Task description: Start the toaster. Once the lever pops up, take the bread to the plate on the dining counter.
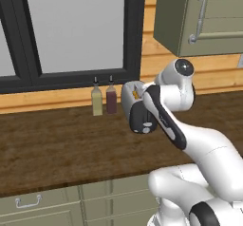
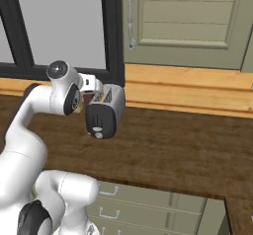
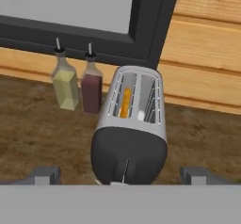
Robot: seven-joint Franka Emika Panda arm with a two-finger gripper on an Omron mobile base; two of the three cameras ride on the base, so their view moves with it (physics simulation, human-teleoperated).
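1. The gripper (image 3: 121, 175) has its jaws spread wide apart, with nothing between them; its two dark grey fingertips (image 3: 43, 175) rise at the lower left and lower right of the hand view, one to each side of the toaster's black end.
2. The small rounded silver-grey toaster (image 3: 134, 129) stands on the dark brown wood-grain worktop (image 1: 57, 149), its black end panel turned toward the hand. A thin pale vertical slot runs down that panel.
3. In the toaster's left slot, as the hand view has it, sits a narrow orange-tan strip, the bread (image 3: 125, 102), seen edge-on; the right slot shows grey wire guides.
4. In the right base view the black panel carries a small white round knob (image 2: 99, 135) near its bottom; the lever itself I cannot make out.
5. Just beside the toaster stand two small bottles with dark pour spouts, touching or nearly so: a pale yellow-green bottle (image 3: 66, 87) and a dark red-brown bottle (image 3: 92, 92).
6. Behind them runs a light wooden backsplash (image 2: 188, 88) beneath a black-framed window (image 1: 71, 30).
7. Olive-green wall cabinets (image 2: 188, 21) with pale metal handles hang above; matching drawers (image 1: 42, 203) sit below the worktop.
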